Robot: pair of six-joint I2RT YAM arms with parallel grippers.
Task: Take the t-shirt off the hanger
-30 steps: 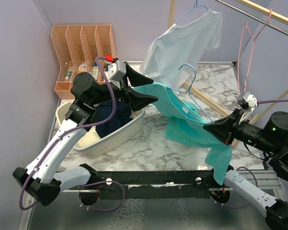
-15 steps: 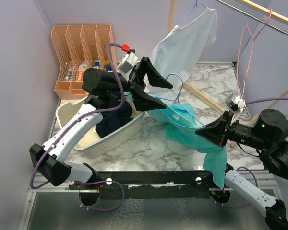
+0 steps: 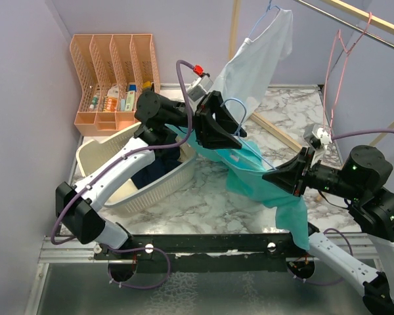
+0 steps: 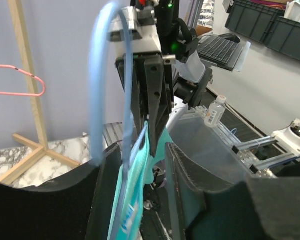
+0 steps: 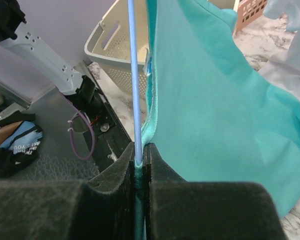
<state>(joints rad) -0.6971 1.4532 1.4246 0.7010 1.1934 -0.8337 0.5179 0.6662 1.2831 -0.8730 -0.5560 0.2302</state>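
My hanger (image 3: 265,159) slants down-right from overhead, t-shirt (image 3: 255,178) draped below. My right jaws clamp its wire. The wrist view shows my left jaws parted astride the collar.

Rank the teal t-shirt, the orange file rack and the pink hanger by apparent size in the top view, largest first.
1. Teal t-shirt and orange file rack: about alike, both partly hidden, so unranked.
2. Pink hanger: smallest, only a thin wire outline.
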